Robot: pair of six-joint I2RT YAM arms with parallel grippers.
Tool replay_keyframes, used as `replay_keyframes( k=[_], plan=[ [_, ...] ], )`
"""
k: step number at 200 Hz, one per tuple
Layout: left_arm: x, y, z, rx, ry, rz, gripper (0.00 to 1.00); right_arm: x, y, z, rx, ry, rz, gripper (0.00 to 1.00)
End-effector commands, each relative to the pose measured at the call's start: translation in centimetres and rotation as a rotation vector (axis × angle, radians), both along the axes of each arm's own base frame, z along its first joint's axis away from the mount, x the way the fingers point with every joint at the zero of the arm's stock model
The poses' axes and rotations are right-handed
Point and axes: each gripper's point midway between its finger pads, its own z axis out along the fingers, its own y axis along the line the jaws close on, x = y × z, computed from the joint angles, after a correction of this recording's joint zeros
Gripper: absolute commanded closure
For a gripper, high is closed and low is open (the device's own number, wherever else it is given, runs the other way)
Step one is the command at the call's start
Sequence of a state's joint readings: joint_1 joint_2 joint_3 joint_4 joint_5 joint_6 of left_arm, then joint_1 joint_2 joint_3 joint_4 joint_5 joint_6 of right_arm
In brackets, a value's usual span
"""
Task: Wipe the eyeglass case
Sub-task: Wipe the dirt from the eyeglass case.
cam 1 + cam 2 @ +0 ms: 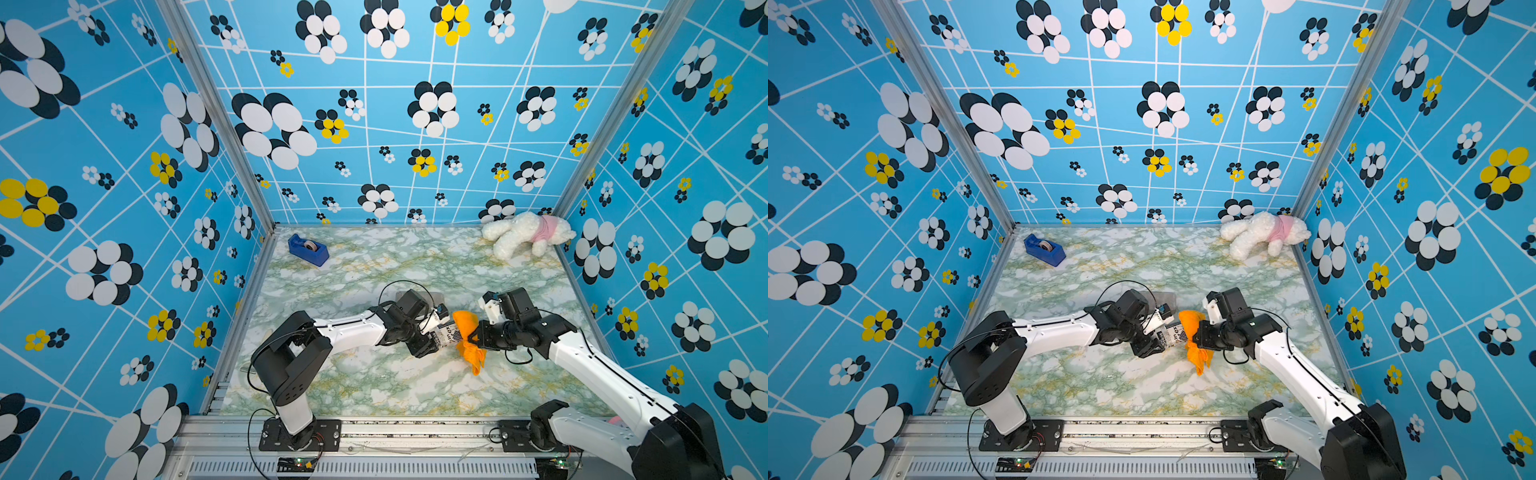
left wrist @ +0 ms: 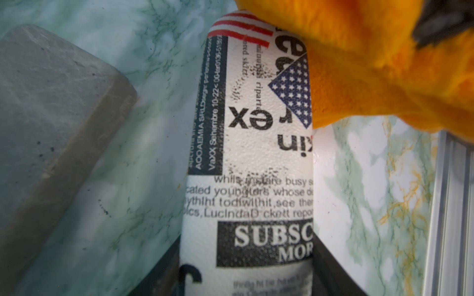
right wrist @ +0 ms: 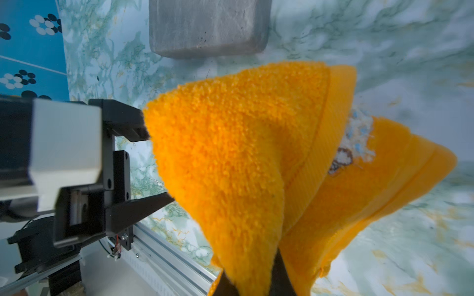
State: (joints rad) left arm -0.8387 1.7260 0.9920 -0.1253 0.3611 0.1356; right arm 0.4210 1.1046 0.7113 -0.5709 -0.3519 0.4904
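The eyeglass case [image 1: 445, 335] [image 1: 1169, 334], white with newspaper print and a flag pattern, is held off the table with my left gripper [image 1: 435, 332] [image 1: 1154, 332] shut on it. In the left wrist view the case [image 2: 254, 153] runs out from between the dark fingers [image 2: 331, 271]. My right gripper [image 1: 471, 336] [image 1: 1197, 336] is shut on an orange cloth [image 1: 466, 323] [image 1: 1191, 322]. The cloth [image 2: 372, 64] presses against the case's far end and covers only part of its right edge. In the right wrist view the cloth [image 3: 243, 153] hides the case, and a fold hangs down.
A grey block [image 1: 434, 296] [image 3: 207, 25] lies on the marble table [image 1: 374, 382] just behind the left wrist. A blue tape dispenser [image 1: 308, 249] sits at the back left, a white plush dog [image 1: 528, 235] at the back right. Patterned walls enclose three sides.
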Motion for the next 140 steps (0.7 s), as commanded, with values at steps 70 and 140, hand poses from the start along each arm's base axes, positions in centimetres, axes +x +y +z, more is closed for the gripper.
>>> replay_keyframes(
  k=[70, 140],
  plan=[
    [-0.6, -3.6, 5.1, -0.245, 0.369, 0.034, 0.78, 0.9, 4.2, 0.3, 0.049, -0.124, 0.006, 1.00],
    [-3.7, -2.3, 8.4, -0.350, 0.523, -0.086, 0.78, 3.2, -1.9, 2.6, -0.124, -0.277, -0.042, 1.00]
  ],
)
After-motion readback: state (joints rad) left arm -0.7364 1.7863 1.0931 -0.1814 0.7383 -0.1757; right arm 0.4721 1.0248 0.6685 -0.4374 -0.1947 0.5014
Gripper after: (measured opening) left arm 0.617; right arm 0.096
